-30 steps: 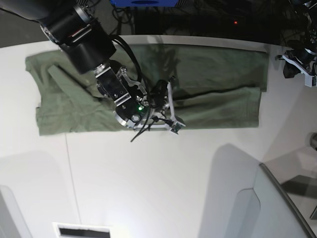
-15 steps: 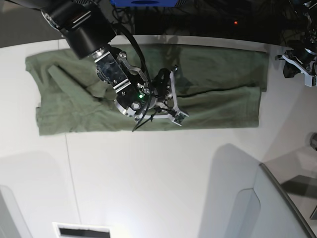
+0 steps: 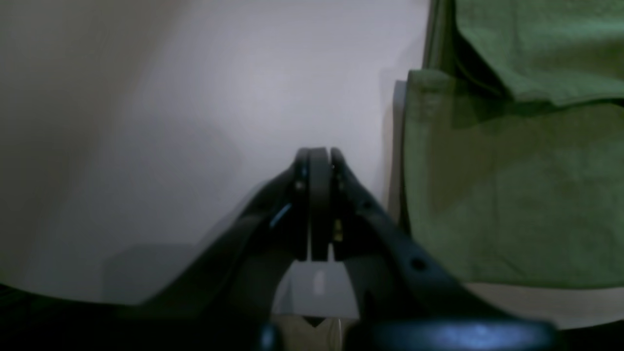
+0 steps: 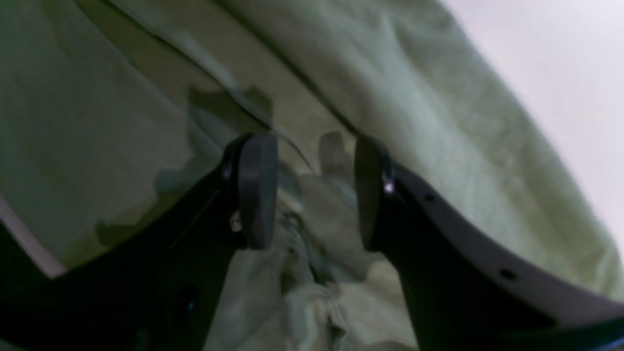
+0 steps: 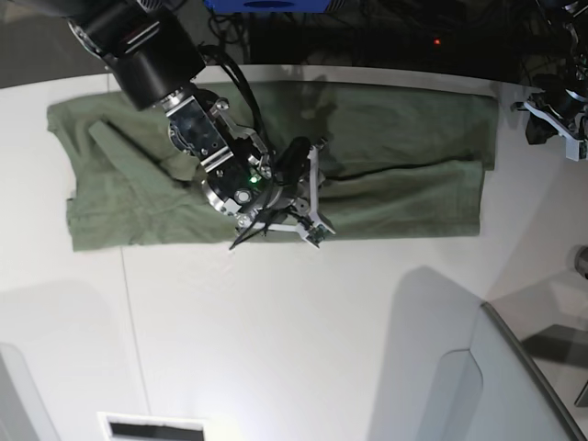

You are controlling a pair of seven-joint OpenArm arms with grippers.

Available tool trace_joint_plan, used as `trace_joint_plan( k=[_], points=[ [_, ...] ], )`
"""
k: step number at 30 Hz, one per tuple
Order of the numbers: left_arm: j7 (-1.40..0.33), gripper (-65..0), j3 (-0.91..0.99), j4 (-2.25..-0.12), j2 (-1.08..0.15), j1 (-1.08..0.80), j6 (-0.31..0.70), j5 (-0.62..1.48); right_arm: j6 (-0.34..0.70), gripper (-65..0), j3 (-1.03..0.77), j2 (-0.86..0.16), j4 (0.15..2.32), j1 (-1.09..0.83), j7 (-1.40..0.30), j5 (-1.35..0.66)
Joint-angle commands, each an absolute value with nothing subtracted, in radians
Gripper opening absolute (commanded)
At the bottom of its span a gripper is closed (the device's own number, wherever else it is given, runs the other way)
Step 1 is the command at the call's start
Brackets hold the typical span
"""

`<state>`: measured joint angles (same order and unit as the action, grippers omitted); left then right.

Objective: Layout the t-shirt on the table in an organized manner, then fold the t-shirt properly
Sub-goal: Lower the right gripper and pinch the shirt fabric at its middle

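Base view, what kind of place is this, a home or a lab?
Probably a robotics lab bench. A robot arm works over a t-shirt on a bare white table, with loose cables and dark equipment behind it.

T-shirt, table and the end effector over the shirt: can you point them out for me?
t-shirt [image 5: 404,129]: base view, flat upper panel.
table [image 5: 303,340]: base view, bare white top.
right end effector [image 4: 312,190]: right wrist view, the gap between its open fingertips.

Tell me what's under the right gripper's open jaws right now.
Under the right gripper, jaws apart, lies bunched, folded cloth of the t-shirt, nothing clamped. The table below that spot is covered by the shirt and cannot be seen.
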<state>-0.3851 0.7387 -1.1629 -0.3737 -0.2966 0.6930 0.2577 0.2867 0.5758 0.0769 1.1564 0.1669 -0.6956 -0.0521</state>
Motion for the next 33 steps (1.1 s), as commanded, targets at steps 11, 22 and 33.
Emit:
trace_joint_plan(
  k=[11,22,33],
  points=[
    [-0.367,-65.0,0.745,-1.176,-0.398,-0.294,0.698,0.269,0.286,-40.7,0.576,0.084,1.075,0.219,-0.642,-0.058],
    [-0.367,-65.0,0.745,-1.176,-0.397,-0.294,0.698,0.269,0.286,-64.4,0.576,0.084,1.084,0.214,-0.648,-0.058],
    [-0.367,-65.0,0.745,-1.162,-0.397,-0.292,0.698,0.269,0.286,-64.4,0.576,0.085,1.242,0.163,-0.763,-0.059]
  ],
)
